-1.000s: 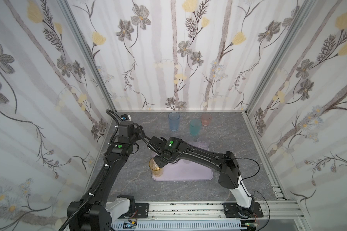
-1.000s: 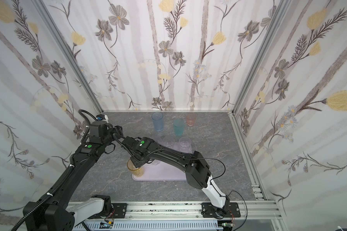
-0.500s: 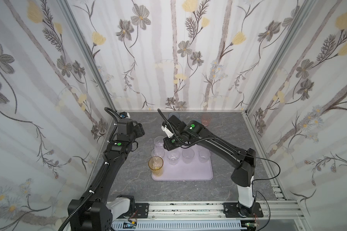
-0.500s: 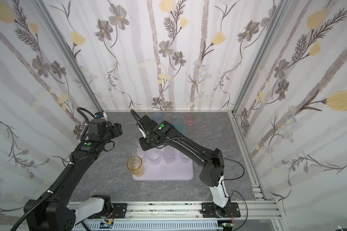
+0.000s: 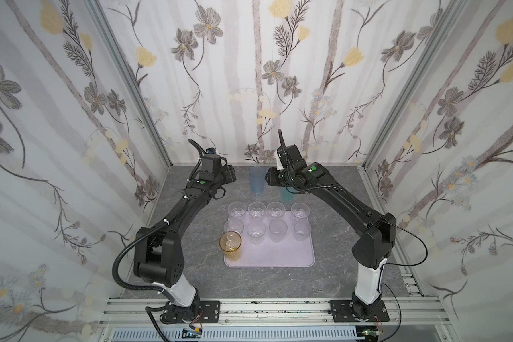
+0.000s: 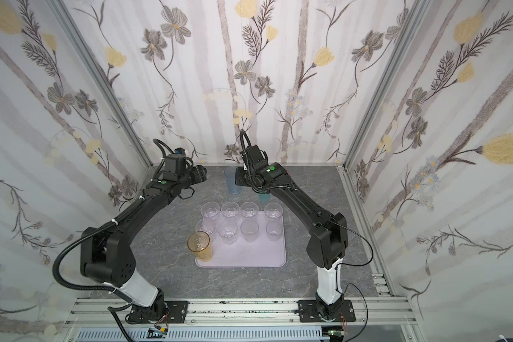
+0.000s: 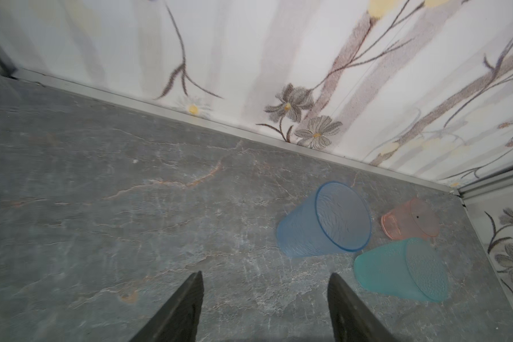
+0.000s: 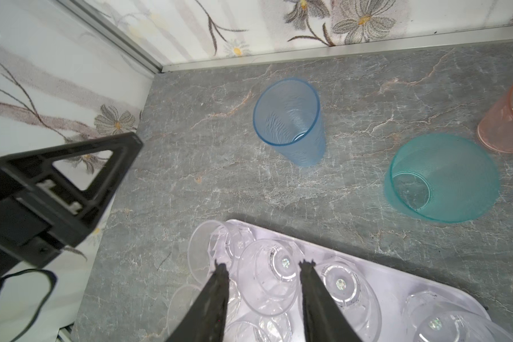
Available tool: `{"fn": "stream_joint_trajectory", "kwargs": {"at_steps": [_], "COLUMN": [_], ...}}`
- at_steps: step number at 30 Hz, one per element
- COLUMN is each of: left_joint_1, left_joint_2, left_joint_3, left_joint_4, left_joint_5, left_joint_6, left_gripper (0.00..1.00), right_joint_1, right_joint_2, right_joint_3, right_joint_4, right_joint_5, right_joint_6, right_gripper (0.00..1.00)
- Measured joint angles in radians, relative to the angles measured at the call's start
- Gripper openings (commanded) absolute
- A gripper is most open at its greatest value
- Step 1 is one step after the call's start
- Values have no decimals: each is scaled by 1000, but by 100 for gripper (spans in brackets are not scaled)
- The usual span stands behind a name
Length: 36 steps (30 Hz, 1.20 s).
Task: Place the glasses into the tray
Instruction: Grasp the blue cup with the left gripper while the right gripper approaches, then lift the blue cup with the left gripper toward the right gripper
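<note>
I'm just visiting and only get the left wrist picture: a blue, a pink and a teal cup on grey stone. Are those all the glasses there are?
Observer: No. Eight clear glasses stand in two rows on a lilac tray outside your picture.
Operator: Any other colour?
Observer: One amber glass stands at the tray's front left corner.
Operator: And is the second arm carrying anything?
Observer: No. The right end effector hangs open and empty.
</note>
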Motion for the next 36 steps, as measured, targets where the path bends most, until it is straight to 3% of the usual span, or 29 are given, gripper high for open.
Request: {"fn": "stream_joint_trajectory", "kwargs": {"at_steps": [9,20,31,36], "left_joint_1": [-61,-83,-86,-84], "left_joint_2": [326,430,491,484], "left_joint_3": [292,339,379,360], "left_joint_4": [18,16,-1,-12], "left_joint_5": [58,46,29,13], "left_joint_6": [-5,23,34,33], "left_gripper": [65,55,23,13], "right_joint_1": [-31,-47,-47,-47], "right_joint_2": [-99,-119,-119,-119], "right_joint_3": [-218,-284,-307,-309], "right_joint_4": [49,102,120,120], "right_joint_5": [30,32,29,29], "right_joint_6": [-1,-1,0,0], "right_gripper": [42,42,42,42]}}
